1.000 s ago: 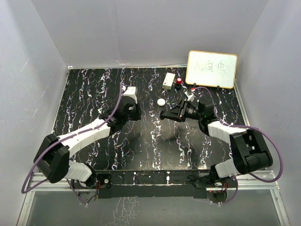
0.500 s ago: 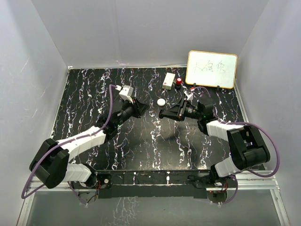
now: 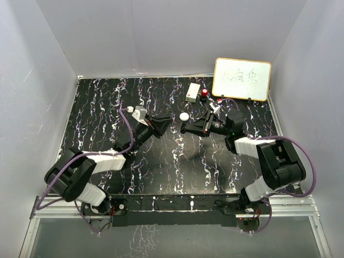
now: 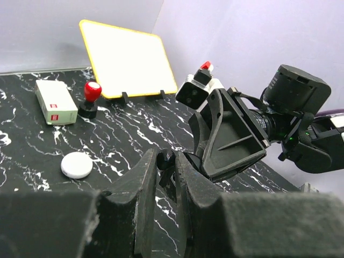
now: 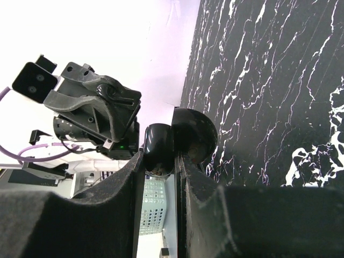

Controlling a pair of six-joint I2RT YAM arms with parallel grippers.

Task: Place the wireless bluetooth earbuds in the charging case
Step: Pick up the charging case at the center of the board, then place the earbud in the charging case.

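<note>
A tiny black stemmed earbud (image 4: pixel 165 160) sits pinched between the fingertips of my left gripper (image 4: pixel 166 159), stem pointing down. My right gripper (image 5: pixel 159 159) is shut on the black round charging case (image 5: pixel 159 144), whose open lid (image 5: pixel 196 134) sticks out beside the right finger. In the top view the left gripper (image 3: pixel 168 122) and the right gripper (image 3: pixel 185 129) face each other tip to tip at the table's middle, a small gap apart. The case (image 4: pixel 194 161) shows just behind the earbud in the left wrist view. The earbud is too small to make out from above.
A white round puck (image 3: pixel 184 116) lies on the black marbled table (image 3: pixel 107 107) just behind the two grippers. Further back stand a white box (image 3: pixel 192 92), a red-topped stamp (image 3: pixel 205 94) and a yellow-framed whiteboard (image 3: pixel 242 79). Grey walls enclose three sides.
The left arm has swung right and stretched forward, bringing its gripper with the earbud close to the right gripper. The right gripper has stayed nearly still with the case.
</note>
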